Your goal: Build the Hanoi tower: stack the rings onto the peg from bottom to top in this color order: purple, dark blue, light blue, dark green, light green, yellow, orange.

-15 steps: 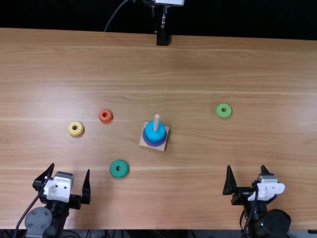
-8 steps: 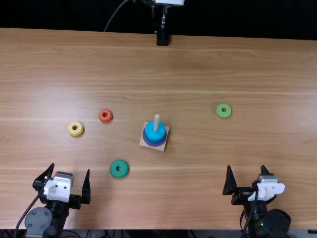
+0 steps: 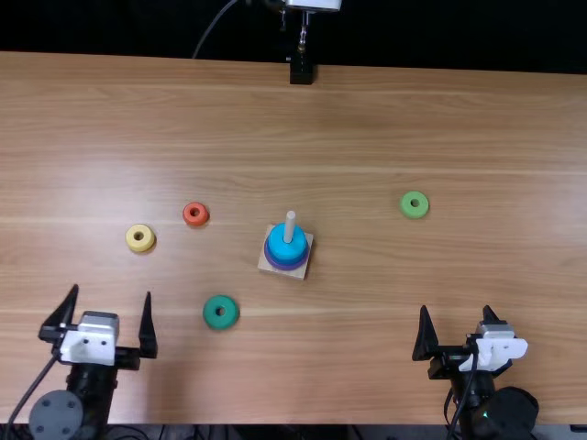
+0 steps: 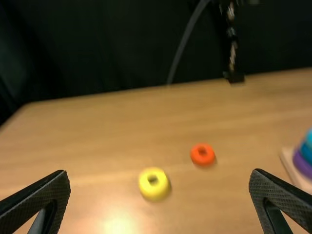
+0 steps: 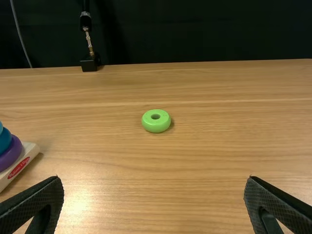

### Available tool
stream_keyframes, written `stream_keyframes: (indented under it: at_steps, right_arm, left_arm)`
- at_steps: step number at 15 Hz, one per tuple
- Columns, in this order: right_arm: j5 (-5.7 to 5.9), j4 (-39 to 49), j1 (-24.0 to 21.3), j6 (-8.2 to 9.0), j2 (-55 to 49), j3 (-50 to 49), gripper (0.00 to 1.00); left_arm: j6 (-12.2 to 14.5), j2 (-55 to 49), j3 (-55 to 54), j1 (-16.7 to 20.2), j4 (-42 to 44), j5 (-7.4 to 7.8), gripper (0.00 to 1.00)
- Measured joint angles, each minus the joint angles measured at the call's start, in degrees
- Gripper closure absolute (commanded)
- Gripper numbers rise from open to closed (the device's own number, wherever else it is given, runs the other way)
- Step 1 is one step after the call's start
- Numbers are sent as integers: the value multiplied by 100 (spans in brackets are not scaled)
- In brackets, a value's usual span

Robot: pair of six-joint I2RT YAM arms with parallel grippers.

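Observation:
My left gripper point(image 3: 111, 290) is open at the near left, holding nothing; my right gripper point(image 3: 456, 307) is open at the near right, also holding nothing. Mid-table, the peg point(image 3: 290, 220) carries a purple ring point(image 3: 288, 266) with blue rings point(image 3: 299, 246) above it. Lying flat are a yellow ring point(image 3: 131, 242), an orange ring point(image 3: 187, 220), a dark green ring point(image 3: 210, 317) and a light green ring point(image 3: 405, 210). Beyond the left gripper point(image 4: 159, 171) in its wrist view are the yellow ring point(image 4: 146, 191) and orange ring point(image 4: 202, 160). The right gripper point(image 5: 154, 177) faces the light green ring point(image 5: 155, 126).
The peg's square wooden base point(image 3: 298, 275) rests on the table point(image 3: 348, 357), turned slightly. A black stand point(image 3: 301, 71) with a cable is at the far edge, against a dark curtain point(image 5: 195, 34).
My left gripper has shifted slightly left and farther up the table, its fingers still apart. The right arm, the rings and the peg have stayed put.

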Motion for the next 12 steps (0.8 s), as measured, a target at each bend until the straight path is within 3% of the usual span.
stream_keyframes:
  at_steps: [2, 4, 5, 6, 7, 8, 9, 10, 11, 12]
  right_arm:
    - [0, 2, 0, -2, 0, 0, 0]
    - [0, 0, 0, -2, 0, 0, 0]
    - [-2, -2, 0, 0, 0, 0, 0]
    - [0, -4, 0, -2, 0, 2, 0]
    - [2, -4, 0, -2, 0, 2, 0]
    - [0, -11, 0, -4, 0, 2, 0]
    - [0, -9, 0, -2, 0, 4, 0]
    - [2, -11, 0, -2, 0, 4, 0]
    - [0, -9, 0, -2, 0, 4, 0]
    - [0, -9, 0, -2, 0, 2, 0]
  left_arm:
    - [24, 612, 1178, 0, -11, -472, 0]
    - [31, 1239, 2382, -20, -540, -1145, 0]
    - [31, 1576, 2892, -76, -1108, -1300, 0]
    - [39, 2096, 3475, -170, -1825, -1353, 0]
    - [48, 2618, 3908, -275, -2350, -1285, 0]
    - [46, 3230, 4293, -356, -2741, -994, 0]
    - [42, 3609, 4476, -382, -2883, -603, 0]
    - [37, 3956, 4535, -382, -2922, -52, 0]
    - [17, 4201, 4535, -380, -2979, 323, 0]
    - [-28, 4500, 4535, -387, -3010, 533, 0]
